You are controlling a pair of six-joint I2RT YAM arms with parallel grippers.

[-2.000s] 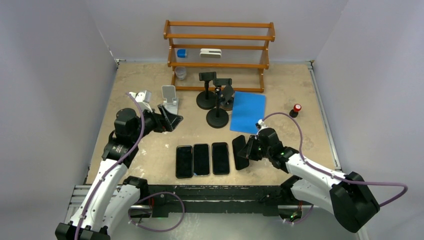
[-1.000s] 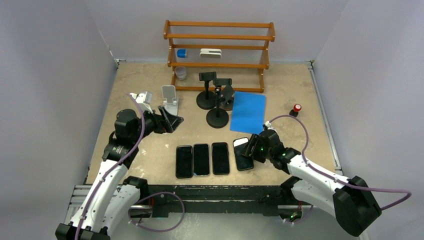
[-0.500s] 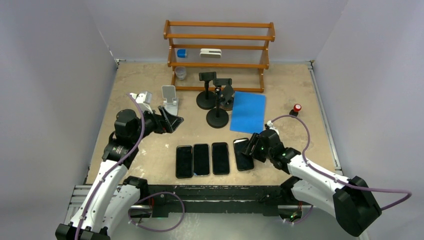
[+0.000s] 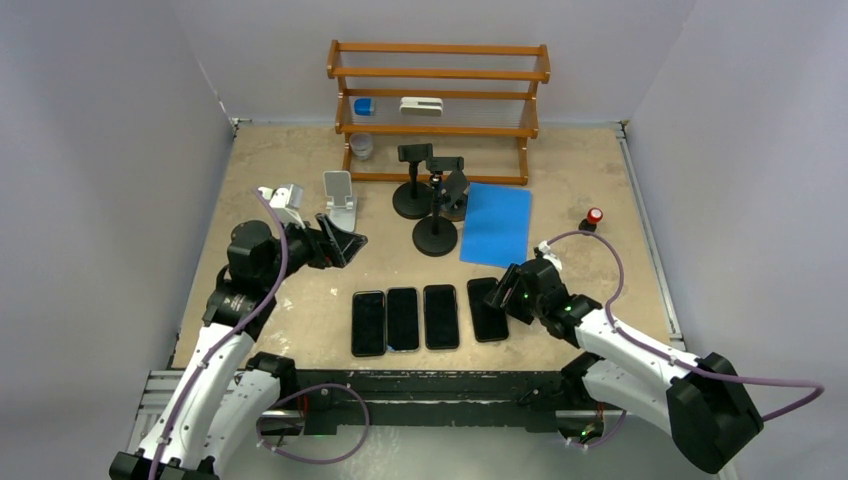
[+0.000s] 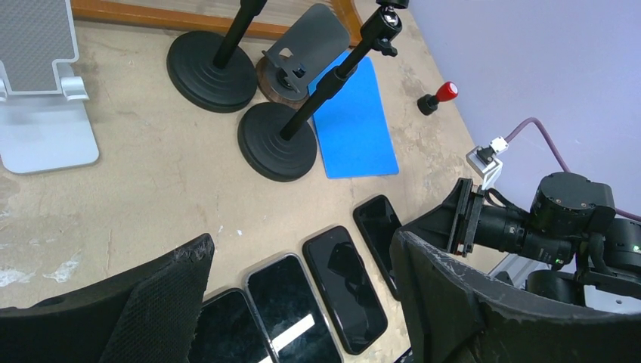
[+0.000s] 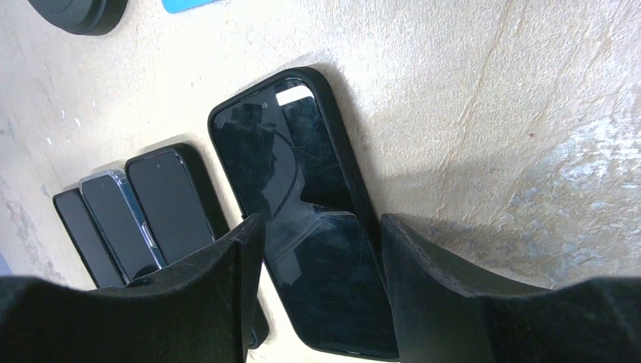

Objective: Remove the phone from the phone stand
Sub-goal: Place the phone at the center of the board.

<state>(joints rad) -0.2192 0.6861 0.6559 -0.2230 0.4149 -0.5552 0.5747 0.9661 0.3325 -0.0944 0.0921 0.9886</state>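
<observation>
A black phone [image 4: 487,309] lies flat on the table at the right end of a row of phones, seen close in the right wrist view [image 6: 302,189]. My right gripper [image 4: 507,298] stands low over its near end, jaws open, one finger on each side [image 6: 321,227]. A strip of table shows between the left finger and the phone's edge. The silver phone stand [image 4: 340,195] at the back left holds nothing. My left gripper [image 4: 340,240] hovers open just in front of it, empty [image 5: 302,242].
Three more phones [image 4: 403,318] lie side by side left of the fourth. Two black pole stands [image 4: 436,225] and a small round-based stand [image 4: 455,195] hold nothing. Behind them is a wooden rack [image 4: 437,100]; a blue mat [image 4: 497,222] and a red button [image 4: 594,217] lie right.
The right gripper has brought the phone from tilted on its edge down flat in line with the row, and its jaws have widened a lot. The left arm has stayed put.
</observation>
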